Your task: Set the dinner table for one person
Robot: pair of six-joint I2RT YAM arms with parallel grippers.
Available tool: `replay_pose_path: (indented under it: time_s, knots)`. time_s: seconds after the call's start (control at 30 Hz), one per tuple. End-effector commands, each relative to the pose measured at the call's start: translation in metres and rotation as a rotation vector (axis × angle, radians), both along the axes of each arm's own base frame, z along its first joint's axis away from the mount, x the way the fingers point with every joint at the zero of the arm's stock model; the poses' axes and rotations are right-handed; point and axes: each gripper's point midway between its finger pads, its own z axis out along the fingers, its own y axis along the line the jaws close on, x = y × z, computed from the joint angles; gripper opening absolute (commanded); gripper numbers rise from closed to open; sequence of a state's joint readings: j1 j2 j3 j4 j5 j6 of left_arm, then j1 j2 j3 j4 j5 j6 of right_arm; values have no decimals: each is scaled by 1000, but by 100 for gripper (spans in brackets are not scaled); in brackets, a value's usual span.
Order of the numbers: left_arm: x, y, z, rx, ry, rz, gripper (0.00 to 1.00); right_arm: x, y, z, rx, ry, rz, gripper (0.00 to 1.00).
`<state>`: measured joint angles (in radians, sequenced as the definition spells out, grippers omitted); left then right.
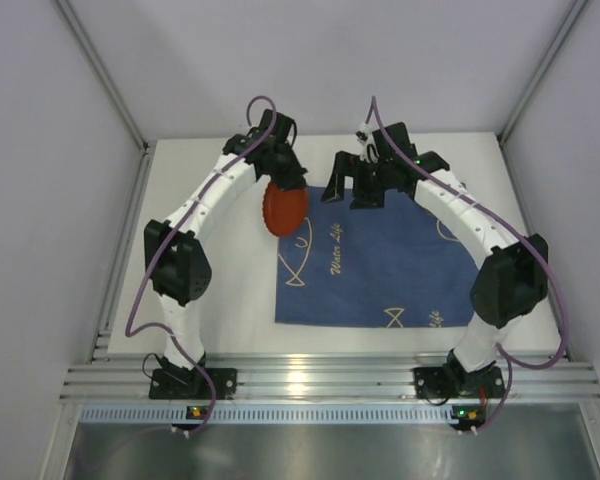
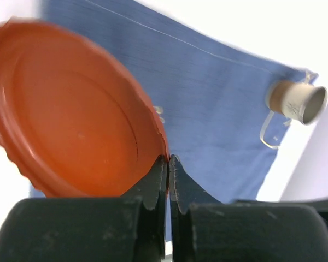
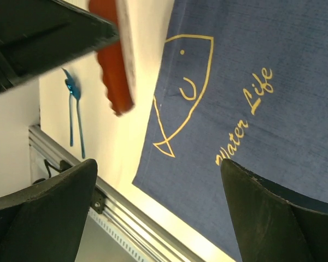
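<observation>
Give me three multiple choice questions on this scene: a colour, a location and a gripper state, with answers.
1. What colour is the placemat? A green B dark blue C red
2. Where is the orange plate? A flat on the placemat B on a shelf C pinched in the left gripper
3. The right gripper is: A open and empty B shut on the plate C shut and empty
Answers: 1 B, blue cloth with yellow fish; 2 C, its jaws clamp the rim; 3 A, its jaws stand wide apart.
</observation>
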<state>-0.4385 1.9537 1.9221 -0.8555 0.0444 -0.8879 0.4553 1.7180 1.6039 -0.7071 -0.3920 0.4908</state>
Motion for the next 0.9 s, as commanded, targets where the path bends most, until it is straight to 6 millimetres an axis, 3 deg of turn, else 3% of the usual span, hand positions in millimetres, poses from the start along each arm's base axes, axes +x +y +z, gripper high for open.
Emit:
replay_pose_path:
  time_s: [0.0,0.13,0.27,0.37,0.57,0.6,0.67,0.7,0.87]
  knots:
    - [1,-46,33,-114,-39,-53,0,13,23,14,107,-35,-20,95]
    - [-6,-74,39,-168,-29,-103,0,23,19,-6,83,-27,-93,95]
    - [-11,-85,50,-224,-29,-116,0,34,14,-20,44,-35,-149,92]
    - [-16,-92,58,-257,-29,-137,0,40,12,-33,10,-27,-180,79]
    - [-30,-94,62,-288,-18,-172,0,45,6,-42,-38,-41,-216,35]
    - [-32,-93,65,-289,-24,-175,0,46,4,-41,-43,-50,-221,23]
    - [-36,-91,63,-285,-19,-186,0,45,4,-40,-49,-54,-226,14]
    - [-39,-91,64,-289,-17,-195,2,45,3,-39,-48,-58,-232,4]
    - [-47,-86,57,-247,-12,-234,27,47,0,-38,-60,-66,-247,0]
